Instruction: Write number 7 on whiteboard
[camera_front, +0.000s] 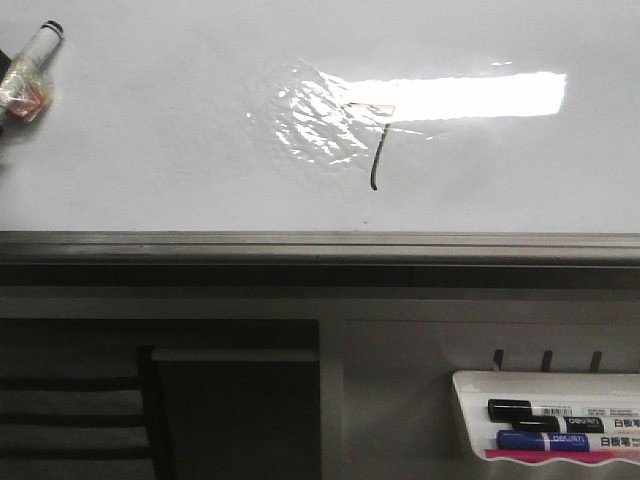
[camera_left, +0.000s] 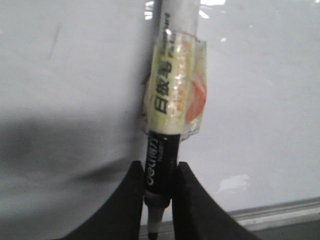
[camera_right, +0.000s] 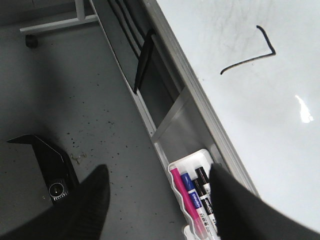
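Left gripper (camera_left: 159, 197) fingers pinch a marker (camera_left: 170, 115) near its uncapped writing tip; yellowish tape wraps the barrel. In front view this marker (camera_front: 35, 60) sits at the far left of the whiteboard (camera_front: 150, 150), well apart from the writing. Right gripper (camera_right: 157, 200) spread wide, nothing between its fingers, hanging over the floor beside the board's edge. Number 7 (camera_front: 374, 140) drawn mid-board, its top bar in the glare, downstroke below. White tray (camera_front: 470, 420) under the rail holds spare markers.
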